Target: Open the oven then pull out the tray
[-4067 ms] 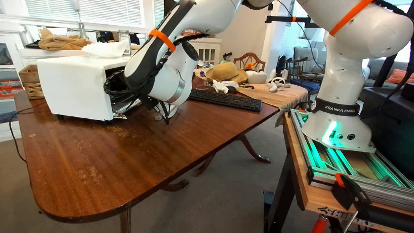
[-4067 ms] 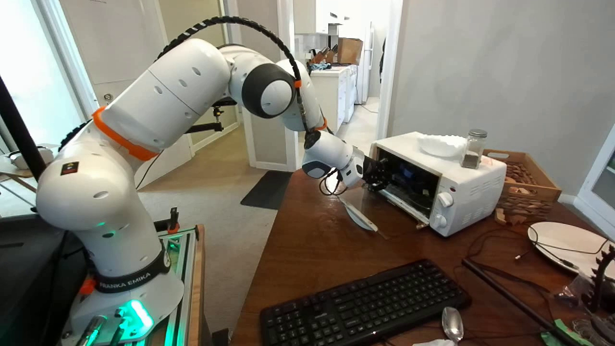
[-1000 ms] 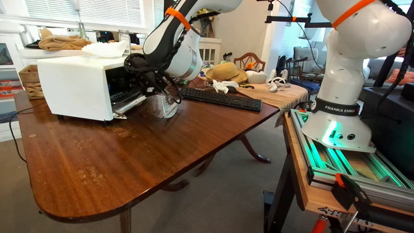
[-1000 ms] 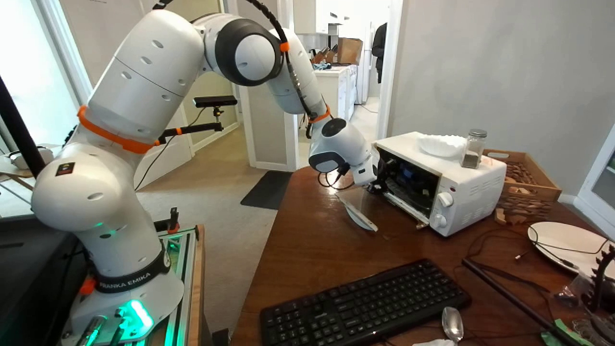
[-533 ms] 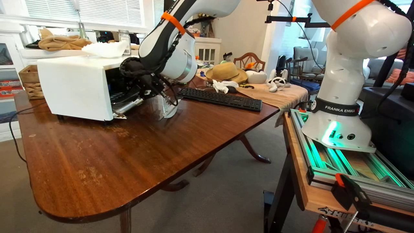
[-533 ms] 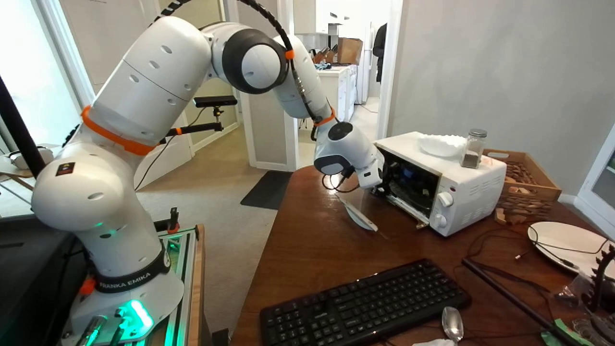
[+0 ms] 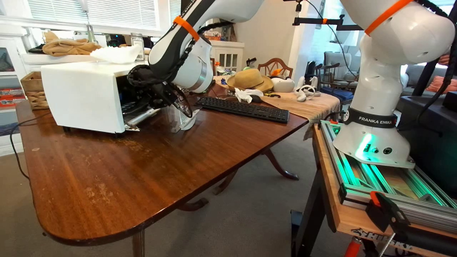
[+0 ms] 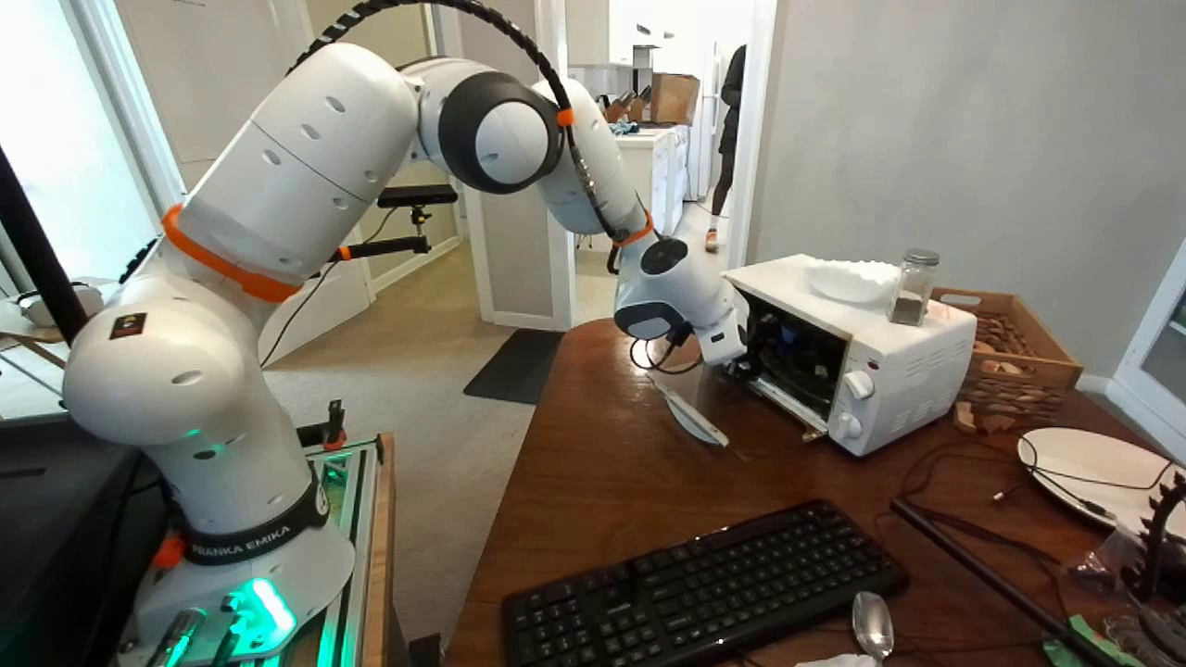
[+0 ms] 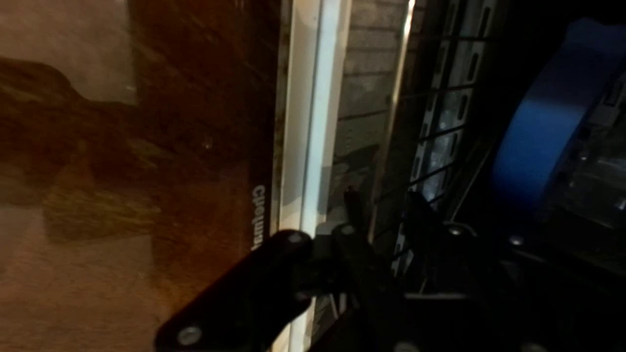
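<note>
We see the table [image 7: 107,171] spread widest, and the arm [image 8: 519,148] arching over it from nine o'clock in an exterior view. The oven [image 8: 913,371] stands there at three o'clock, its mouth turned toward eight, presumably to face the robot. In the wrist view its glass door [image 9: 220,171] lies lowered on the nine o'clock side, which lets the arm past. Between one and two o'clock, inside the oven, runs a wire rack [image 9: 392,105]; we take it for the tray, seemingly not yet drawn out. Our gripper [image 9: 381,194] points in from five o'clock, jaws apart, its fingertips [image 9: 351,198] showing either side of the rack's front bar [image 9: 403,51], likely so that closing would catch it for the pull. At three o'clock sits a blue curved thing [image 9: 533,127]; whether the rack bears it, we cannot tell.
</note>
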